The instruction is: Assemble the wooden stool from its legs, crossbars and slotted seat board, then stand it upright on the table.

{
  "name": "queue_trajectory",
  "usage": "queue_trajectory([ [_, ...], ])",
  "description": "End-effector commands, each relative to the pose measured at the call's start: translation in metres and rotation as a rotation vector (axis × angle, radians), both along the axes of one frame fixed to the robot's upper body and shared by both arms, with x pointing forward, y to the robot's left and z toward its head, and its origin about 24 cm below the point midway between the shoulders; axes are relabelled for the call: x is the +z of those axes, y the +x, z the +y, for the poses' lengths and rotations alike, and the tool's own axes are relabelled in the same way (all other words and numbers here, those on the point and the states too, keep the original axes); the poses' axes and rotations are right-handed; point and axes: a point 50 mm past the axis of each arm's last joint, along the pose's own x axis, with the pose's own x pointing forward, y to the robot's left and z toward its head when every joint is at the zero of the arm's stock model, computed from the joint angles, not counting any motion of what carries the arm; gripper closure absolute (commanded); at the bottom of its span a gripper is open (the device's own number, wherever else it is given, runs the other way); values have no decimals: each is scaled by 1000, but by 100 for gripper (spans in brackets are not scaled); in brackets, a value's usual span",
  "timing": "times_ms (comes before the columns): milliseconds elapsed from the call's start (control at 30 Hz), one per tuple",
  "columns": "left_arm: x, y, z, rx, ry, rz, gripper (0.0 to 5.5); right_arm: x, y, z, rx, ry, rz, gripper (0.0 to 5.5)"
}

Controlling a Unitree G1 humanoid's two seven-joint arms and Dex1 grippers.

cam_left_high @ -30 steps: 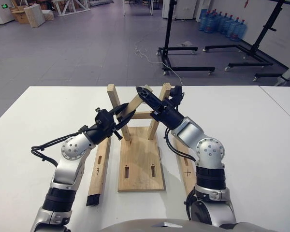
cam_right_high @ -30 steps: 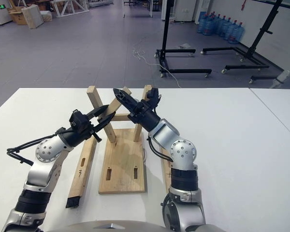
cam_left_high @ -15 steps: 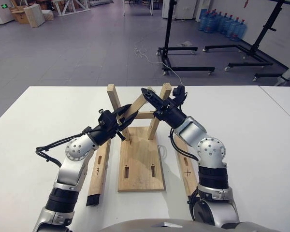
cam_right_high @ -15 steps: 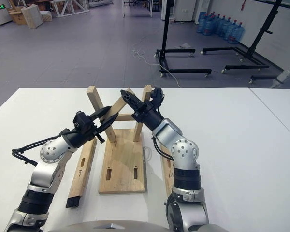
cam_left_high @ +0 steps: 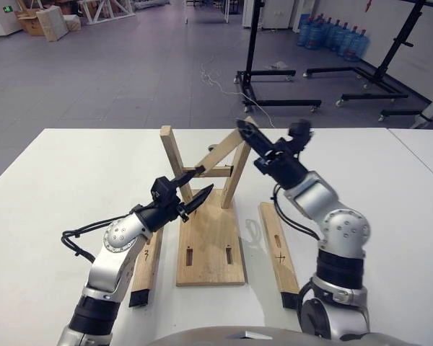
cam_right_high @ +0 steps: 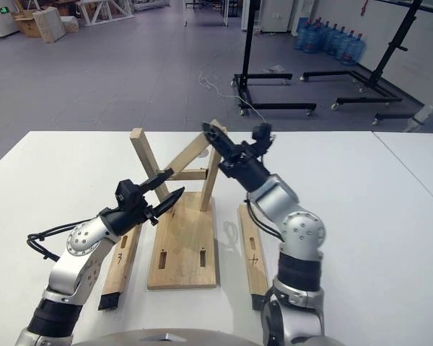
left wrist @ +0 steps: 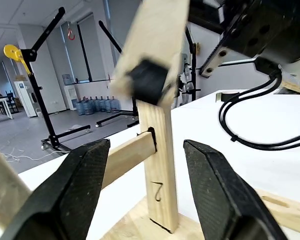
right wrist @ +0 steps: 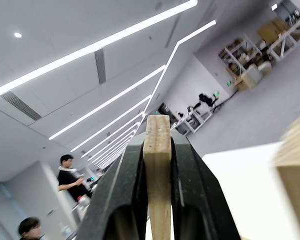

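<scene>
We are mid-assembly, at the frame stage. The seat board (cam_left_high: 209, 249) lies flat on the table (cam_left_high: 58, 173). At its far end two uprights stand in it, the left leg (cam_left_high: 173, 160) and the right leg (cam_left_high: 233, 176), joined by a short crossbar (cam_left_high: 215, 171).

Above that far end our right gripper (cam_left_high: 248, 134) is clamped on the upper end of a slanting bar (cam_left_high: 220, 150). The bar runs down from over the right leg toward the left leg; we cannot tell whether it touches either. Our left gripper (cam_left_high: 200, 180) hovers over the board's far left part, jaws spread wide and empty, facing the crossbar joint.

Two more slotted pieces lie flat: the left loose piece (cam_left_high: 146, 263) just beside the board's left edge, and the right loose piece (cam_left_high: 278, 249) just beside its right edge.

We judge the step in hand to be passing the slanting bar from our left gripper to our right. Next, the clamped gripper needs to carry it away, probably to the right loose piece. Knocking the frame on the way could tip the uprights out of the board.
</scene>
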Motion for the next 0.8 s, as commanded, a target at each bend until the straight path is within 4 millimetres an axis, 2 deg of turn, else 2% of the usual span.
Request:
queue_trajectory([
  [33,0,-15,12,112,-39,29,280,-11,-26,-22,-42,-103,107,512],
  [100,-2,-24,20,189,-38,46,280,-23,-46,-29,-41,-192,187,512],
  [200,1,-36,31,320,-60,53,280,-36,-63,-40,-164,-338,289,512],
  [267,0,-45,35,389,-63,79,280,-35,-68,-49,-254,-431,292,512],
  [367,1,-53,40,461,-71,99,280,-33,-76,-53,-285,-531,256,512],
  [633,14,-49,59,585,-23,72,280,-30,-92,-51,-421,-677,190,512],
  [800,16,-47,60,574,9,86,280,-43,-99,-51,-492,-734,254,512],
])
